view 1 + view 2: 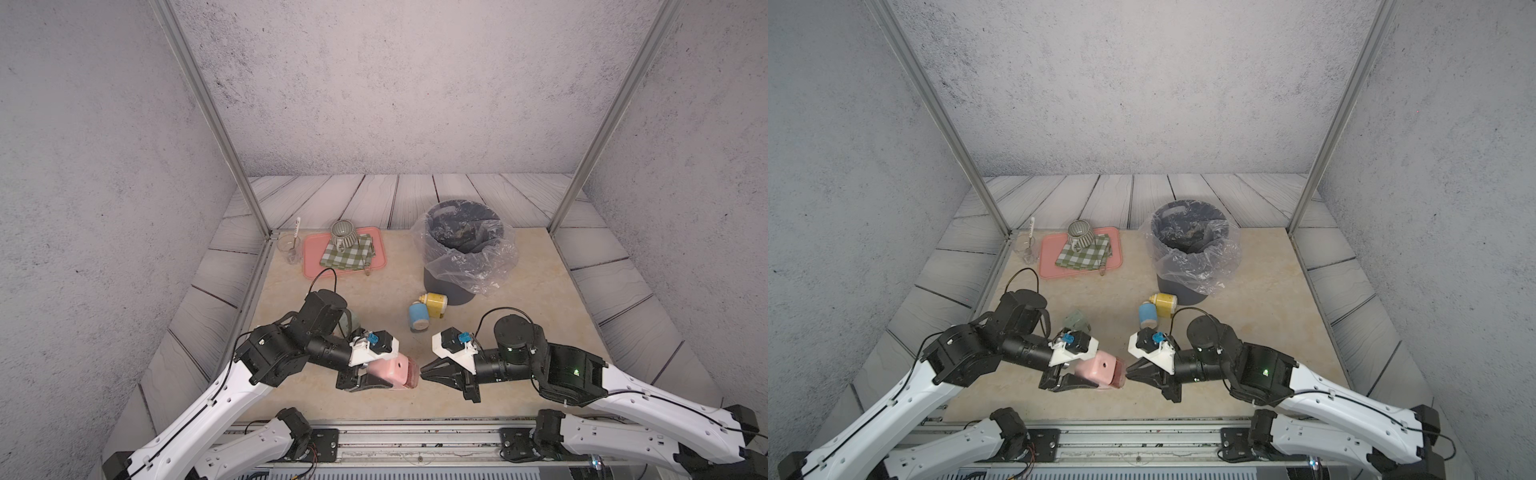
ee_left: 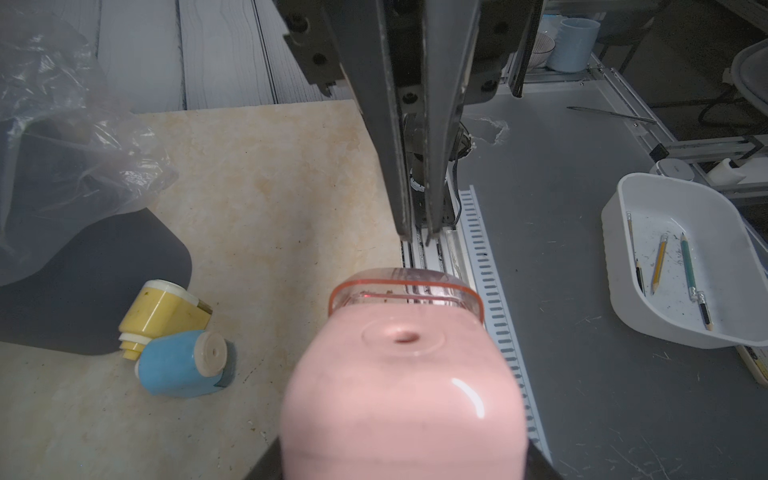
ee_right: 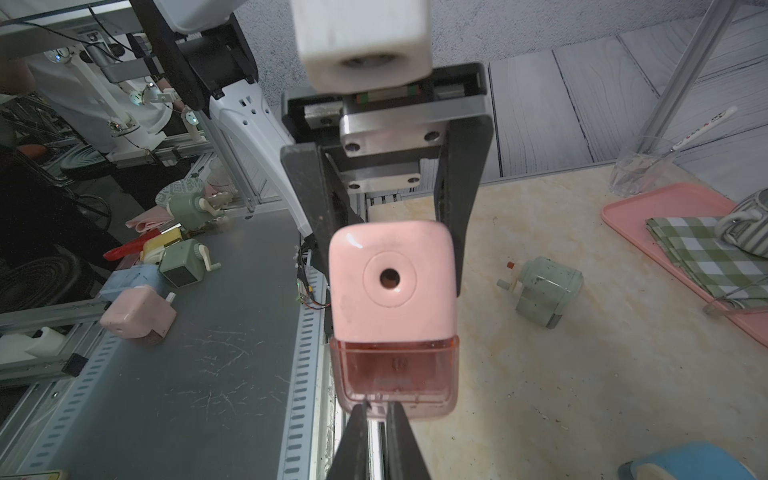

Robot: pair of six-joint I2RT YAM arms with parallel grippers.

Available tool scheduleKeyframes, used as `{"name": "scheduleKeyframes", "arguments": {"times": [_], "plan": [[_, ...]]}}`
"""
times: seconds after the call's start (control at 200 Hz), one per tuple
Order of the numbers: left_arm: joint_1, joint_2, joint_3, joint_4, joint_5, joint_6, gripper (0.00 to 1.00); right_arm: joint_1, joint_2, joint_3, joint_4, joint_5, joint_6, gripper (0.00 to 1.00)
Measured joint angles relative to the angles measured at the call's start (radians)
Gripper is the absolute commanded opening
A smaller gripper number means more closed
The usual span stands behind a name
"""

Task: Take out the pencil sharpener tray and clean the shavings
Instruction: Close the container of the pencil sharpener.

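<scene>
Right wrist view puts the tray (image 3: 395,374) directly ahead of the right pincer (image 3: 377,409). Its 2 fingers are clenched together with only a sliver between them, and their tips are just short of the tray's outer face.

The tray is a clear reddish drawer, and it sits pushed fully into the pink pencil sharpener (image 1: 390,370). Step 1, drawing it out, is therefore not yet done. The left pincer (image 3: 390,249) is grasping the sharpener's body with 1 finger on each flank. It holds the sharpener on its side, low at the near edge of the table (image 1: 332,403), with the drawer end turned toward the right pincer. A few dark flecks show inside the drawer in the left wrist view; they are probably shavings.

By my reading the job is at its start. Still to do are the pull, the carry and the emptying. The lined bin (image 1: 444,284) stands well apart, beyond the right pincer's far side. A blue sharpener (image 1: 417,316) and a yellow sharpener (image 1: 434,304) lie between the bin and that pincer.
</scene>
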Motion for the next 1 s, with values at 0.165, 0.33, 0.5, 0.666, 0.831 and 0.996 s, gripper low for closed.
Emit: {"name": "scheduleKeyframes", "arguments": {"times": [0.165,0.33,0.5,0.666,0.831,0.996], "plan": [[0.000,0.005,0.000,0.000,0.000,0.000,0.00,0.001,0.029,0.002,0.000,-0.017,0.011,0.10],[0.000,0.004,-0.001,0.000,-0.001,-0.001,0.00,0.001,0.065,0.002,0.027,-0.031,0.027,0.09],[0.000,-0.020,-0.037,0.012,-0.008,-0.010,0.00,0.001,0.103,0.002,0.075,-0.056,0.045,0.08],[0.000,-0.064,-0.089,0.048,-0.019,-0.036,0.00,0.001,0.129,0.000,0.102,-0.071,0.057,0.08],[-0.001,-0.063,-0.093,0.060,-0.019,-0.042,0.00,0.001,0.107,-0.017,0.116,-0.050,0.067,0.11],[-0.002,0.030,-0.046,0.012,-0.033,-0.025,0.00,0.001,0.024,-0.020,0.003,0.098,0.066,0.15]]}}
